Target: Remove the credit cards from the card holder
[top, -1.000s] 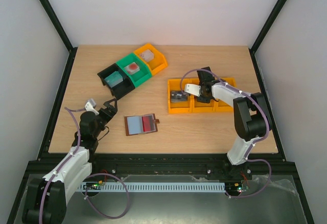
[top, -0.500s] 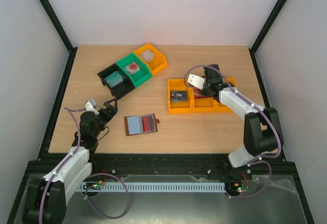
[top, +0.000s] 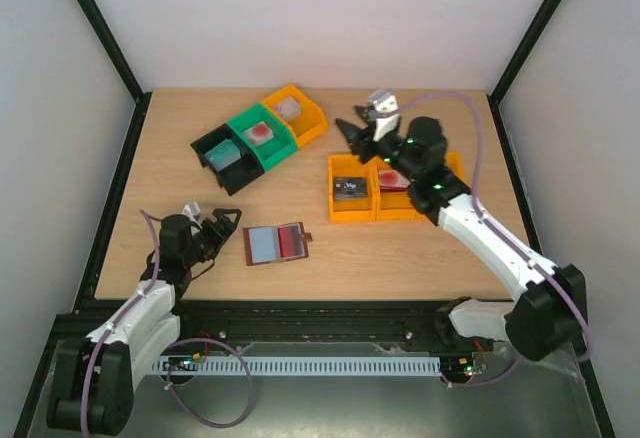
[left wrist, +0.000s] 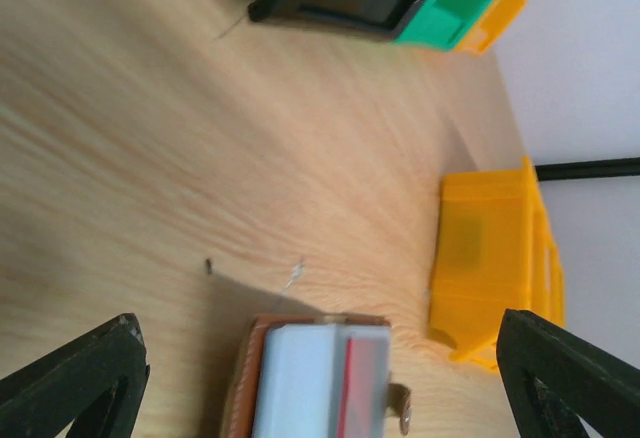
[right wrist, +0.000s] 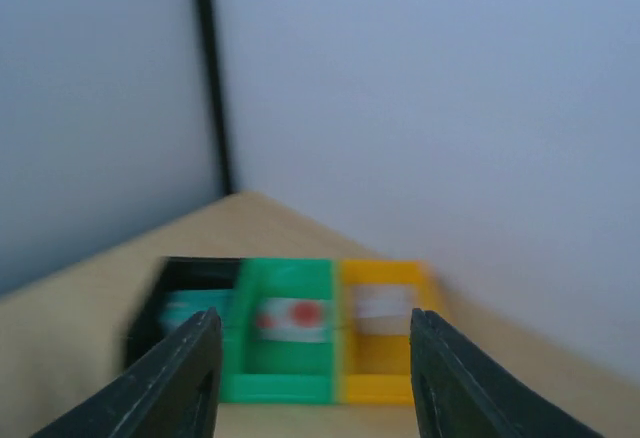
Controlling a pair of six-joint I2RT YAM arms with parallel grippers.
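Card holder (top: 268, 246): one, lying open and flat on the table (top: 400, 258), near the front edge and left of centre. Its pale blue-grey inside faces up and the snap tab points right.

Credit cards: I count one for sure, a red card (top: 291, 241) sitting in the holder's right half. I cannot tell whether more lie under it.

Left gripper (top: 226, 222): low over the wood just left of the holder, not touching it. Its jaws are spread wide and hold nothing. On my left wrist view the holder lies ahead, between the two fingertips.

Right gripper (top: 356, 134): raised at the back of the table, well apart from the holder. Its jaws are apart and empty.

Surroundings, six bins in two rows of three:
- Back left, a slanted row: black bin (top: 200, 145), green bin (top: 272, 155) and orange bin (top: 310, 130), each with one small item inside.
- Right of centre, a row of orange bins (top: 375, 210). The left one holds a dark object (top: 350, 188) and the middle one a red object (top: 393, 179), too small to identify. The right arm hides part of the third.
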